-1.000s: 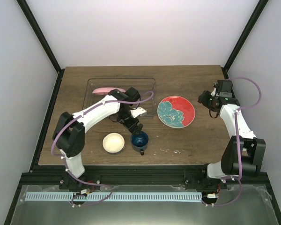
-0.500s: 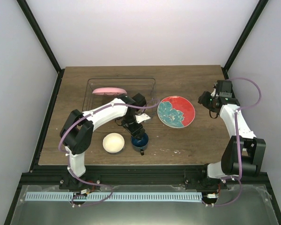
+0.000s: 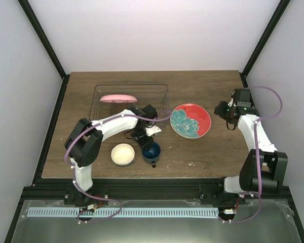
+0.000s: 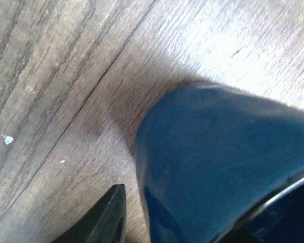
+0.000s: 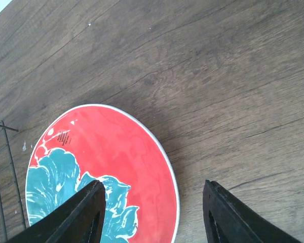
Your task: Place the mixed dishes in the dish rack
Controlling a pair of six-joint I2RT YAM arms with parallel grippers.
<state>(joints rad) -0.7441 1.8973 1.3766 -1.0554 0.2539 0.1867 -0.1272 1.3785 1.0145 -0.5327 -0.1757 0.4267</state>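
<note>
The dark blue mug [image 3: 151, 152] stands upright on the table in front of the dish rack [image 3: 99, 91]. My left gripper [image 3: 146, 143] is down at its far rim. In the left wrist view the mug [image 4: 218, 152] fills the lower right, and the left gripper [image 4: 175, 217] straddles its wall. The outer finger [image 4: 109, 215] stands a narrow gap off it. A plain pink plate [image 3: 118, 98] sits on edge in the rack. The small cream bowl [image 3: 123, 154] lies left of the mug. My right gripper [image 5: 152, 217] hangs open just right of the red plate with teal flowers [image 5: 116, 157].
The red plate [image 3: 191, 120] lies flat just right of the rack. Thin rack wires [image 5: 2, 167] show at the left edge of the right wrist view. The right gripper [image 3: 224, 109] hovers near the table's right side. Bare wood lies along the front right.
The left arm moved forward from the rack and came down on the mug's rim, and its jaws have narrowed a good deal. The right arm has barely moved.
</note>
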